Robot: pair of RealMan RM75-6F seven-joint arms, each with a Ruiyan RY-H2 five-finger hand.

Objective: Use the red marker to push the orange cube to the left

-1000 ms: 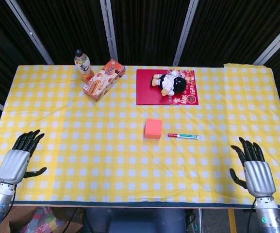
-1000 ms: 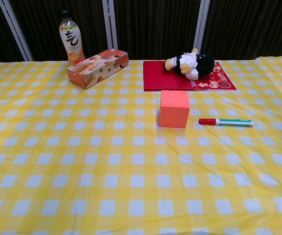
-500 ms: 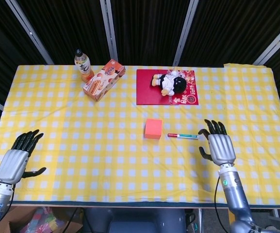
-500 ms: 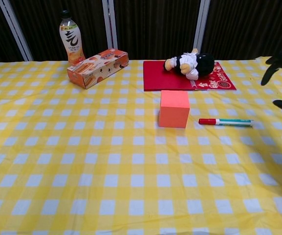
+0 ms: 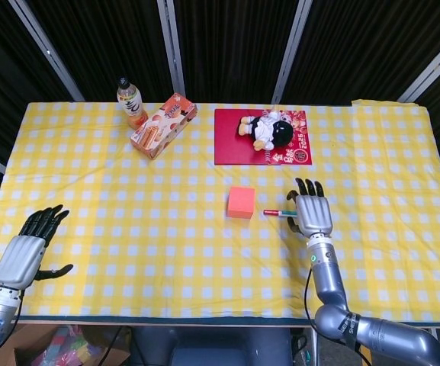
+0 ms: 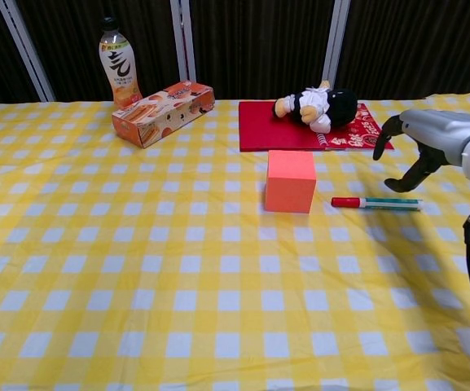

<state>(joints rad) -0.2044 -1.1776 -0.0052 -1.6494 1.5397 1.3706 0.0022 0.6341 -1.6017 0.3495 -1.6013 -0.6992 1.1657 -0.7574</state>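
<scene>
The orange cube stands near the middle of the yellow checked table. Just to its right lies the red-capped marker, its red cap pointing at the cube; a small gap separates them. My right hand hovers over the marker's right end, fingers spread and holding nothing; in the head view it hides only that end of the marker. My left hand hovers open over the table's front left corner, far from both objects.
At the back stand a drink bottle, an orange box lying flat, and a red mat bearing a plush doll. Bare checked cloth stretches left of the cube.
My right hand has swung in from the front right corner toward the middle and now hangs over the marker. The cube, marker and left hand have stayed where they were.
</scene>
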